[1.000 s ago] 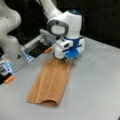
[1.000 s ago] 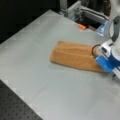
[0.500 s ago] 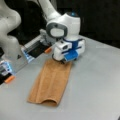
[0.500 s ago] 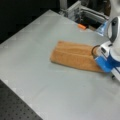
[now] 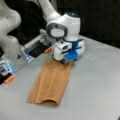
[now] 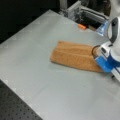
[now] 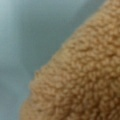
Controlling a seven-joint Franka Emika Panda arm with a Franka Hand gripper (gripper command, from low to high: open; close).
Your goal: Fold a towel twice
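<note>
The grey table (image 5: pixel 100 82) is seen in both front views, w/ a black perforated board (image 6: pixel 15 105) past its edge at approx. 7 o'clock in a front view. On the table the towel (image 5: pixel 51 83) is laid out as a long narrow strip – already folded once lengthwise, judging by the rounded doubled edge at its near end, towards 6 o'clock in a front view. In a front view the strip (image 6: pixel 73 55) runs from centre out towards 3 o'clock.

The white arm (image 5: pixel 53 17) is brought down over the strip's far end. The gripper (image 5: pixel 65 59) (blue-trimmed) is set low at that end, touching or nearly touching the cloth; in a front view it (image 6: pixel 103 62) is found at 3 o'clock. Whether the claw is open, closed or gripping cannot be told – the fingers are hidden.

In the wrist view, terry pile (image 7: pixel 82 80) is seen very close, filling the 4 o'clock half, bare table (image 7: pixel 30 32) at 10 o'clock.

A small orange item (image 6: pixel 81 26) lies off the towel, approx. 1 o'clock.
</note>
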